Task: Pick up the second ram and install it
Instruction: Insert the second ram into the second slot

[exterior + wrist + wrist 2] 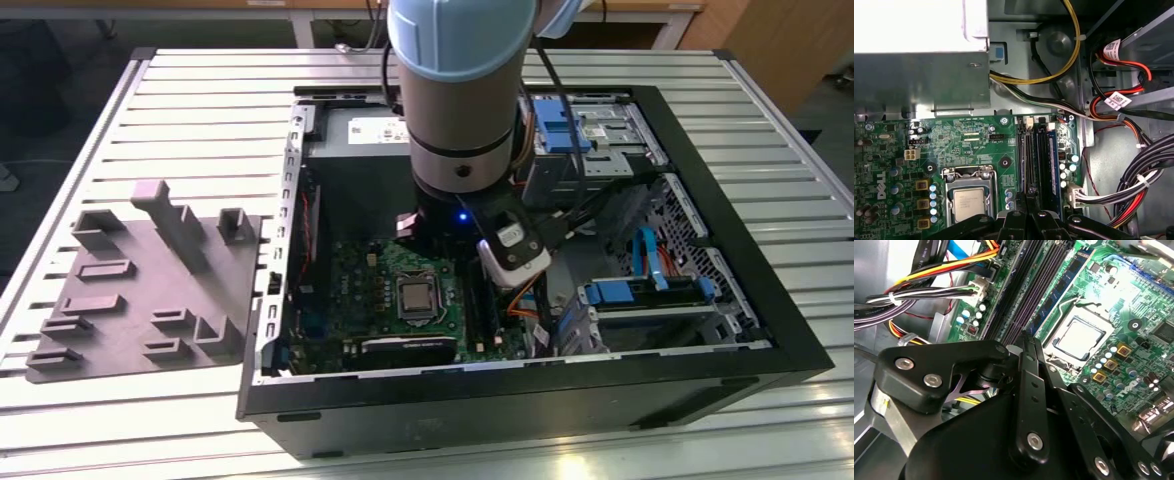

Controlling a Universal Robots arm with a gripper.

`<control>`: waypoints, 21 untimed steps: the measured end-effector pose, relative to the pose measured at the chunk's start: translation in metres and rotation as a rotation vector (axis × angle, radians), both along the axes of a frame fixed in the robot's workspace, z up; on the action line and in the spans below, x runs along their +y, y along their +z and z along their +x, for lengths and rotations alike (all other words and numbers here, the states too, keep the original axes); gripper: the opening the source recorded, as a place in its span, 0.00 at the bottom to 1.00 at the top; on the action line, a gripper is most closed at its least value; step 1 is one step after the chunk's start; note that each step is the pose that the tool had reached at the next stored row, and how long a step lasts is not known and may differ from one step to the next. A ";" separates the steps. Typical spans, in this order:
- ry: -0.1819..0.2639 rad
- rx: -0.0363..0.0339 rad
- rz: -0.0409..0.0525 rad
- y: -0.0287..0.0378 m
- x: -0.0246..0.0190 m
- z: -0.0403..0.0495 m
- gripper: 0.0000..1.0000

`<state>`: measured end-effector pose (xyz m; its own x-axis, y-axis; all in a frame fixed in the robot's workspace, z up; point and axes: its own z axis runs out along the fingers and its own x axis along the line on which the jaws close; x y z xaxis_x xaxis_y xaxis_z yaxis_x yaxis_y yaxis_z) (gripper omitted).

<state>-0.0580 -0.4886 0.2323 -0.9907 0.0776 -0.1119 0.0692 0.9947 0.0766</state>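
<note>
Install step, I judge — the gripper, jaws narrow, any hold on the second ram unclear, hangs over the memory slots near the exterior view's centre — seating needs square alignment.

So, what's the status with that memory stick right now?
Black gripper low over long black motherboard slots. Thin dark memory stick with blue-green edge standing in the slot nearest the cables. Black and grey cable bundle alongside, none across the slots.

PC case open on table | grey tray beside | CPU on mobo
</note>
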 end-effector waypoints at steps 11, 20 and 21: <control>0.010 0.0000 0.0000 -0.0018 0.0000 0.0031 0.12; 0.016 0.0000 0.0001 -0.0023 0.0000 0.0061 0.12; 0.016 0.0000 0.0000 -0.0022 0.0000 0.0068 0.12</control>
<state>-0.0512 -0.4886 0.2301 -0.9918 0.0612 -0.1119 0.0528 0.9957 0.0766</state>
